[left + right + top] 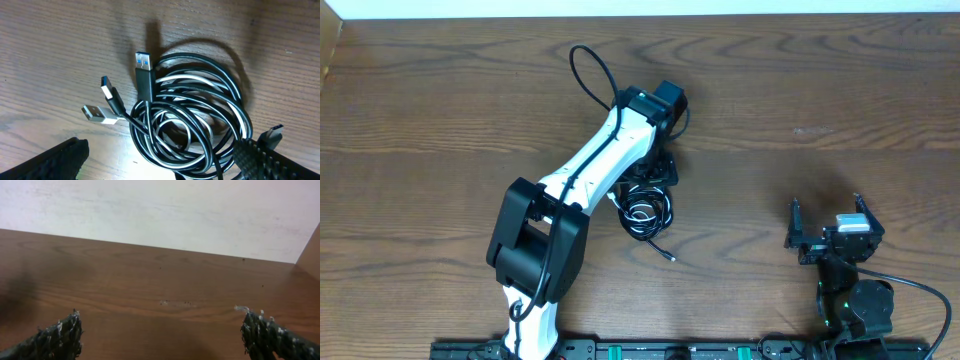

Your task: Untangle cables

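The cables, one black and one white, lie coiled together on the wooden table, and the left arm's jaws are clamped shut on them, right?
Not quite. The black cable and white cable do lie coiled together on the wooden table, but the left arm's jaws stand wide open, gripping nothing. The left wrist view shows it.
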You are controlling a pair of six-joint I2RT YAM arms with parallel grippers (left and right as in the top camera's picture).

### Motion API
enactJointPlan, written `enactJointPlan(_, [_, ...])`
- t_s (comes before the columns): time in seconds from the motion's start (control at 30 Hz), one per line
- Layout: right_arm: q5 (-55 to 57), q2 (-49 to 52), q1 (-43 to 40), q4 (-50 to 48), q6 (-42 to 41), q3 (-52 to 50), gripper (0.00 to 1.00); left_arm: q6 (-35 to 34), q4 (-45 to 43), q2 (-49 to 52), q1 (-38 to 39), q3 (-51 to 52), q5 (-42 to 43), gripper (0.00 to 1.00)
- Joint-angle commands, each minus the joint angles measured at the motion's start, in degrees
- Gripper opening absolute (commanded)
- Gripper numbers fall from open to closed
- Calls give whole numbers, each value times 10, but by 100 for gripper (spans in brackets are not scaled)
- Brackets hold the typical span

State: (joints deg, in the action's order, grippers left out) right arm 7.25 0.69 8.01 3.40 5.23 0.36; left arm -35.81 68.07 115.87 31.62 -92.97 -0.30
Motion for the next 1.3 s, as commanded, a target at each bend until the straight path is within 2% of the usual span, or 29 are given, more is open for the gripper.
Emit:
enactJointPlan(0.0, [-1, -4, -3, 3, 0, -1, 99, -3, 2, -12, 4, 1, -1, 98])
enactJointPlan(1.27, [-1, -4, -3, 3, 0, -1, 99, -3, -1, -12, 32, 1, -1, 98])
